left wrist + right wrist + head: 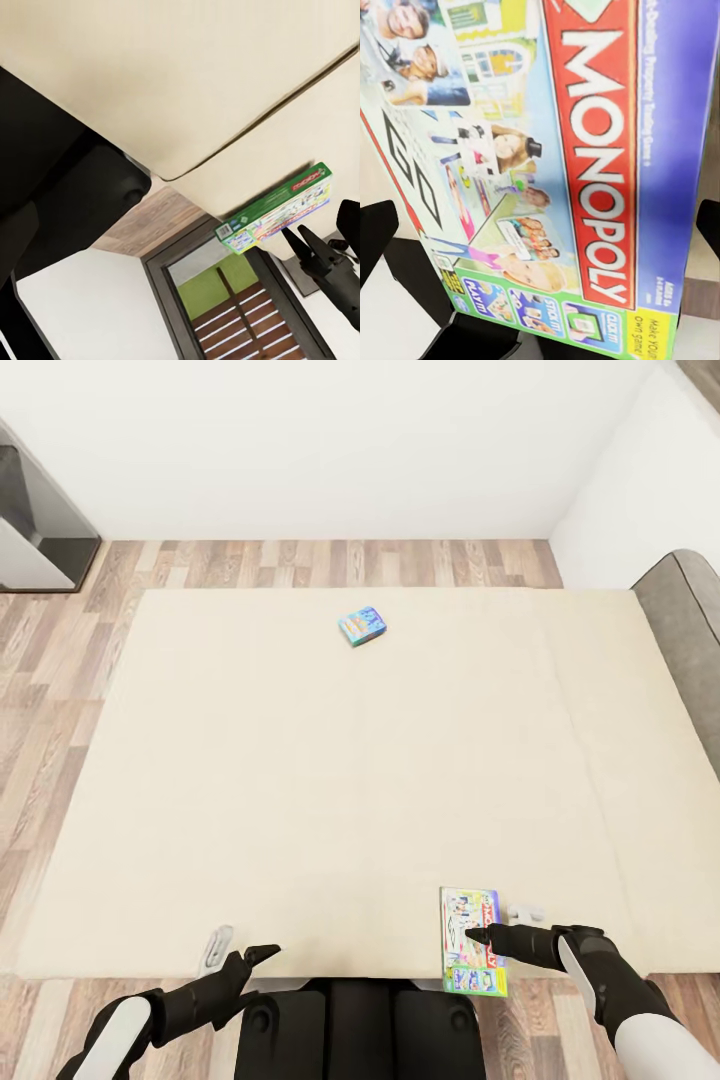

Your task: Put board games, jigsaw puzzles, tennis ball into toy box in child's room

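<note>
I see two board games. One is the small blue game box [362, 625], far across the beige mattress from the robot, near the bed's far edge. The other is the Monopoly box [472, 942], held up by the right claw above the bed's near edge, with its near end poking out past the mattress.

Two claws show, one on each arm. The right claw [476, 937] is at the Monopoly box. Up close in the right wrist view, the box [547, 172] sits between two dark fingers [375, 240], one on each side, so the claw holds it. The red strip with white letters reads "MONOPOLY", and the box has a green edge.

The left claw [258, 955] hovers at the near edge of the bed, well apart from both games. It holds nothing, but I cannot tell how wide its fingers stand.

In the left wrist view the Monopoly box [277, 210] shows from the side, sticking out past the mattress edge, with the right claw [311, 247] just beside it.

Past the bed are wood floor planks [330, 563] and a white wall [330, 440].
</note>
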Robot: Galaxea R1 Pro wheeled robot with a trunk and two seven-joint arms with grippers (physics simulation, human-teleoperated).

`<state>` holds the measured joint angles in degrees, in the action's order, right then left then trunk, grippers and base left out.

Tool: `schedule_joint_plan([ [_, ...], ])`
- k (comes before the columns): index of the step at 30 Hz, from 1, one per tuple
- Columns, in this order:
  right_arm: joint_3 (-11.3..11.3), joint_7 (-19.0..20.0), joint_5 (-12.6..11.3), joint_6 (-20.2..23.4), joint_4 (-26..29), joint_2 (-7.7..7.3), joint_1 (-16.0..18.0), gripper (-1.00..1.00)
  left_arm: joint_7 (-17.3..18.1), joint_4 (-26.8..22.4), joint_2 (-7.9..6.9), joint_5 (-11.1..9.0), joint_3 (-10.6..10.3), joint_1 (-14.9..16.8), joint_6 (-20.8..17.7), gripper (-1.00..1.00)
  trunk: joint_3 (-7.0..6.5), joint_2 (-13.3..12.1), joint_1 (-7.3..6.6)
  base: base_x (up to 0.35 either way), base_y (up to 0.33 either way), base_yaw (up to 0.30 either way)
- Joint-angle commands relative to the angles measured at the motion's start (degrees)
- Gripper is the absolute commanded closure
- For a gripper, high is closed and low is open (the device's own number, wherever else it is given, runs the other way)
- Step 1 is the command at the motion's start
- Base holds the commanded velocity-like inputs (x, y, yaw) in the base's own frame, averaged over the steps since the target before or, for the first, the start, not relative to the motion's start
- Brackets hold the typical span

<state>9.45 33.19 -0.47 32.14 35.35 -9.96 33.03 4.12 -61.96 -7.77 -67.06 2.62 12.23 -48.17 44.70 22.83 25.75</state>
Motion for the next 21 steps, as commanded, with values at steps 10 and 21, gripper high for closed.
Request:
schedule_joint_plan([
  [10, 0.2, 0.2, -0.1, 0.5, 0.1, 0.03, 0.0, -1.0, 0.4, 0.0, 0.0, 0.3, 0.1, 0.0, -0.3, -1.0, 0.06, 0.1, 0.03, 0.0, 0.024, 0.0],
  [21, 0.2, 0.2, -0.1, 0.5, 0.1, 0.03, 0.0, -1.0, 0.4, 0.0, 0.01, 0.3, 0.1, 0.0, -0.3, -1.0, 0.06, 0.1, 0.03, 0.0, 0.112, 0.0],
])
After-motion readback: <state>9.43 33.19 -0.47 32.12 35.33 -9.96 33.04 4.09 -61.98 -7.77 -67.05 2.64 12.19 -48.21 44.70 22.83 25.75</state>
